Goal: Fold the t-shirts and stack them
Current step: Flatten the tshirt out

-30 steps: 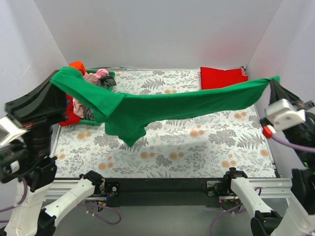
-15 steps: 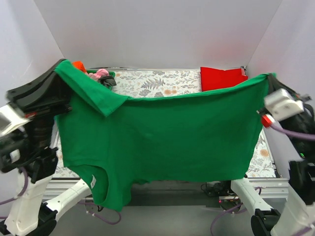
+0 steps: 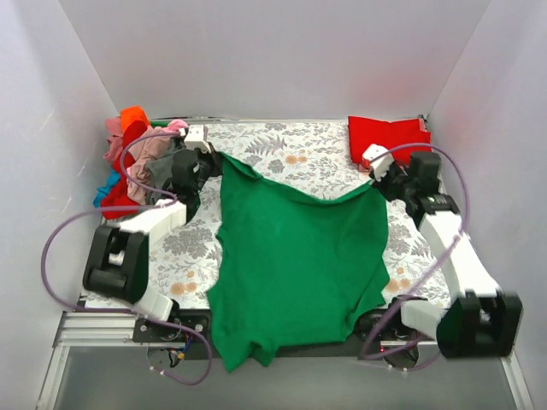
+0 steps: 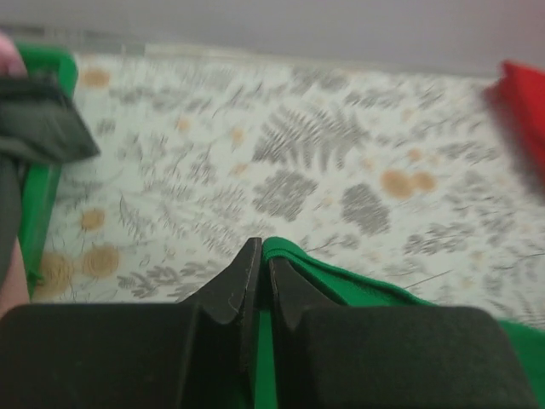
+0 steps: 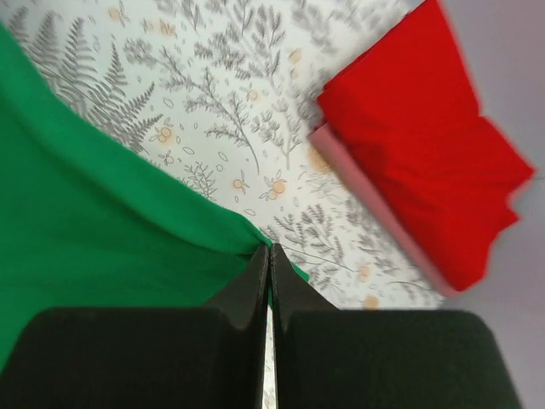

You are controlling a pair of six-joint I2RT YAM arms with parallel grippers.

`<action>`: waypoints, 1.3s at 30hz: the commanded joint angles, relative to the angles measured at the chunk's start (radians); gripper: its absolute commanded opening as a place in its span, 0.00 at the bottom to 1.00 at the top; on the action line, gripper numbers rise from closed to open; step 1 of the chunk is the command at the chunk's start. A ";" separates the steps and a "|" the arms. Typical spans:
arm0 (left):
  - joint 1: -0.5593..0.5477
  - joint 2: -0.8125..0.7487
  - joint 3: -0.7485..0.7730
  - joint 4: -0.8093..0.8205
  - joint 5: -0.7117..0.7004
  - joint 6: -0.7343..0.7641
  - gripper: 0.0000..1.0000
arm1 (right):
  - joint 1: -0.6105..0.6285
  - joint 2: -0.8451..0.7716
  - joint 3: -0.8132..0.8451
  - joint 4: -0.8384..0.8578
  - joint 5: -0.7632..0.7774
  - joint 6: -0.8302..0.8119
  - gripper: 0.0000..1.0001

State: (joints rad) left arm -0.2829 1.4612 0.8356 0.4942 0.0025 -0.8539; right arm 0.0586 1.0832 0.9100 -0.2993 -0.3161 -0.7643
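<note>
Above the cloth-covered tabletop, the green t-shirt hangs spread out, plain and lightly creased. Its near end droops over the front edge, and its sleeves are hard to make out. The left gripper and right gripper each pinch a far corner. A folded red t-shirt lies far right, and piled t-shirts lie far left.

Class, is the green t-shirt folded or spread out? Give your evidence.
Spread out. The green t-shirt hangs open and unfolded over the floral cloth, its far corners pinched by the left claw and right claw.
</note>
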 commanded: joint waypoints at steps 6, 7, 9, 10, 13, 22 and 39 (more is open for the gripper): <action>0.099 0.349 0.275 -0.019 0.122 -0.123 0.00 | -0.013 0.383 0.029 0.414 0.015 0.074 0.01; 0.102 0.363 0.287 -0.026 0.129 -0.122 0.00 | -0.013 0.402 0.036 0.419 0.023 0.074 0.01; 0.108 0.384 0.315 -0.042 0.145 -0.113 0.00 | -0.013 0.454 0.067 0.424 0.035 0.077 0.01; 0.110 0.404 0.339 -0.046 0.149 -0.109 0.00 | -0.016 0.464 0.078 0.425 0.038 0.082 0.01; 0.114 0.429 0.378 -0.069 0.166 -0.100 0.00 | -0.023 0.495 0.118 0.427 0.046 0.109 0.01; 0.129 0.472 0.454 -0.074 0.165 -0.116 0.00 | -0.028 0.553 0.222 0.425 0.055 0.137 0.01; 0.133 0.688 0.720 -0.171 0.105 -0.166 0.00 | -0.028 0.764 0.434 0.394 0.095 0.212 0.01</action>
State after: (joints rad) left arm -0.1574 2.1490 1.4914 0.3389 0.1410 -1.0142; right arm 0.0338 1.8309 1.2774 0.0700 -0.2382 -0.5777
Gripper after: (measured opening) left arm 0.031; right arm 0.020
